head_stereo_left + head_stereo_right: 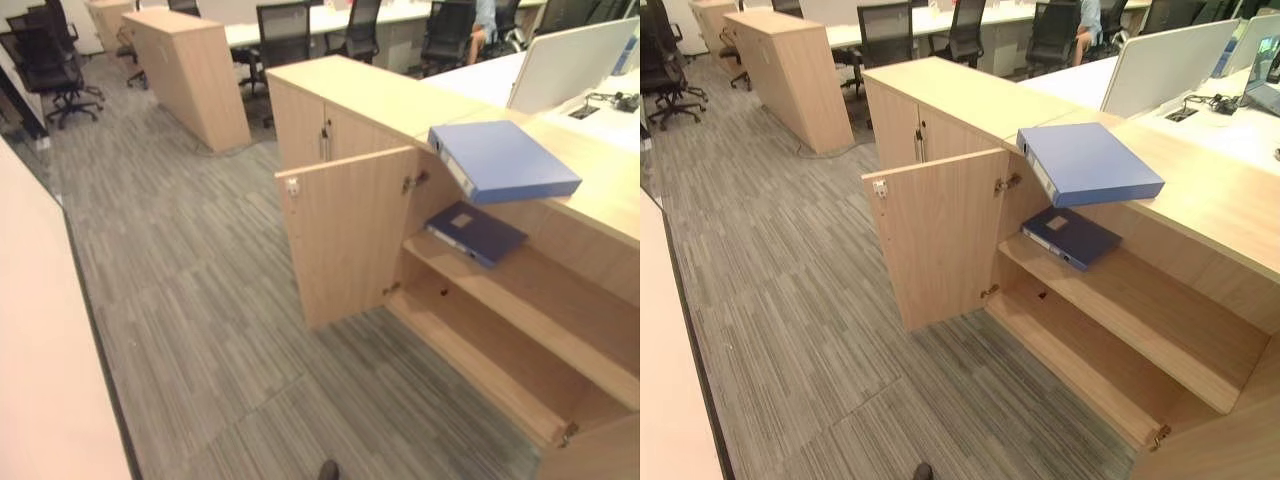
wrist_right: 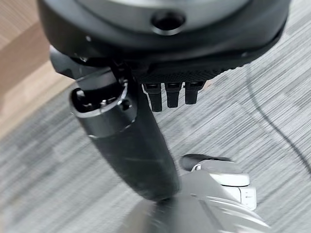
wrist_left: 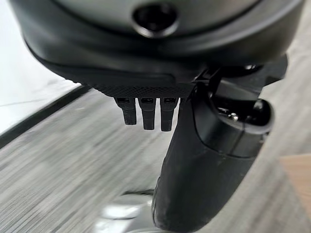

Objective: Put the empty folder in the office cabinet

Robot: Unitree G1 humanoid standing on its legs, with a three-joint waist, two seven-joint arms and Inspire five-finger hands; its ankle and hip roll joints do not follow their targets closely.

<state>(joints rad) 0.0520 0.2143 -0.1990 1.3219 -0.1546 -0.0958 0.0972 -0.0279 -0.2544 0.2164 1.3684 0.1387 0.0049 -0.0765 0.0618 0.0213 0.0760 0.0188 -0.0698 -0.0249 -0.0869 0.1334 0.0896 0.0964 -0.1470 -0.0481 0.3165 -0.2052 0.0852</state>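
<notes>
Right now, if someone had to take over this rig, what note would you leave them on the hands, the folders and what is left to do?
Left hand: hangs over the carpet, fingers straight, holding nothing.
Right hand: the same, open and empty over the carpet.
Cabinet: its door stands open.
Light blue folder: lies on the cabinet top, one corner jutting past the front edge.
Dark blue folder: lies flat on the upper shelf inside.
Done: door open, one folder already shelved.
Left: if the light blue folder is the empty one, pick it up and set it on a shelf.
</notes>
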